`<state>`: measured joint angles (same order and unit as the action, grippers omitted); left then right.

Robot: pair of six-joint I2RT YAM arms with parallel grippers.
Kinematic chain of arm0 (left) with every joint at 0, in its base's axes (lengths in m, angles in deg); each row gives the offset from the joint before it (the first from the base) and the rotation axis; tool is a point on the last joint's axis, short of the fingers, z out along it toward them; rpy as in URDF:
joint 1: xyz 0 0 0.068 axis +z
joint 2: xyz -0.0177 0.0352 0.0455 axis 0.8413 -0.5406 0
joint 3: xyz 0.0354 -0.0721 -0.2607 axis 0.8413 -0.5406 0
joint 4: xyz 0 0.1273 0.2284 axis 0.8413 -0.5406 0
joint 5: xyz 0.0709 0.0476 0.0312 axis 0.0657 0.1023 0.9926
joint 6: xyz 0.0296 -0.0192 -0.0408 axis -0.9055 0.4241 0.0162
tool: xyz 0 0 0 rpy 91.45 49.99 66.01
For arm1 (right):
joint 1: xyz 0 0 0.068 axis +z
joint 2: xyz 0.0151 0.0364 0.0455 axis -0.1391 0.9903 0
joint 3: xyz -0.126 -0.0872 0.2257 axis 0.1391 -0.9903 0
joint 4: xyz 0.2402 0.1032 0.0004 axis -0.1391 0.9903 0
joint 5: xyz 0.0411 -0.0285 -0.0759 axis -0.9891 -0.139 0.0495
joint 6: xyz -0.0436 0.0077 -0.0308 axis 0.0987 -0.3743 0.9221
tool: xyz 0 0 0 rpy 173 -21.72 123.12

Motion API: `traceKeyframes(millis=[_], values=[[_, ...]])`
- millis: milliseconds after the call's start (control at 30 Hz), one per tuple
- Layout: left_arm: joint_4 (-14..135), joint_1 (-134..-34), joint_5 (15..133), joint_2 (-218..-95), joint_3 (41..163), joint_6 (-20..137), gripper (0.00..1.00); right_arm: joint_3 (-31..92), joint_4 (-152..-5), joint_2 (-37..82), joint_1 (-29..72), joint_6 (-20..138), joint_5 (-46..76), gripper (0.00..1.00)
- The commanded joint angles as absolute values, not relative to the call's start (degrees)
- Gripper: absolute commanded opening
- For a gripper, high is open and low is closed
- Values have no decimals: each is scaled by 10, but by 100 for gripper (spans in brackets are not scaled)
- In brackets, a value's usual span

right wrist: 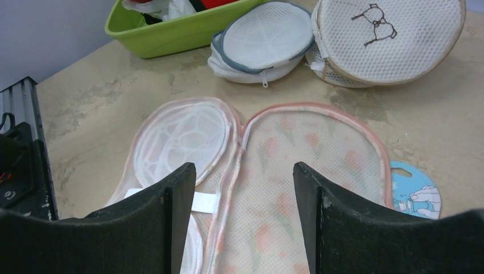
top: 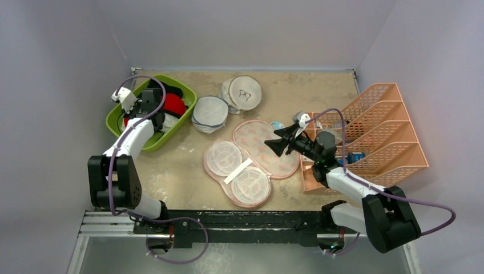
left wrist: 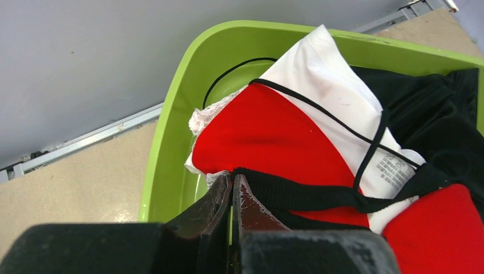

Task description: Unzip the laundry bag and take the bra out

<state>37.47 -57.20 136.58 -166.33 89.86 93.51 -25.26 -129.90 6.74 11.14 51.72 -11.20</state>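
The laundry bag (top: 265,149) lies unzipped and spread flat mid-table, with a pale mesh half (top: 237,171) on the left and a flowered half on the right. From the right wrist, the laundry bag (right wrist: 302,154) sits just beyond my open right gripper (right wrist: 242,168), which holds nothing. That right gripper (top: 273,141) hovers over the bag's flowered half. The red bra (top: 174,104) rests in the green basket (top: 122,123). My left gripper (left wrist: 234,178) is shut on the black band of the bra (left wrist: 268,137). From above, the left gripper (top: 160,114) reaches into the basket.
White and black garments share the green basket (left wrist: 171,114). A round white bag with a glasses drawing (top: 245,92) and a round grey-trimmed mesh bag (top: 209,113) lie behind the laundry bag. An orange file rack (top: 388,131) stands at the right. A blue tag (right wrist: 414,194) lies by the bag.
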Motion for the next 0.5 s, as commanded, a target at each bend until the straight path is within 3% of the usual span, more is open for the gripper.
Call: traceKeyframes(millis=[0,167,333,467], values=[[374,-554,1363,-1650,890,954,0,-251,-1325,76,114,520,-113,66],[383,-548,1331,-1651,901,950,11,-255,-1326,76,114,526,-105,66],[382,-547,1322,-1640,906,947,47,-270,-1352,73,114,524,-105,65],[393,-547,1291,-1599,902,942,69,-285,-1361,58,114,519,-94,65]])
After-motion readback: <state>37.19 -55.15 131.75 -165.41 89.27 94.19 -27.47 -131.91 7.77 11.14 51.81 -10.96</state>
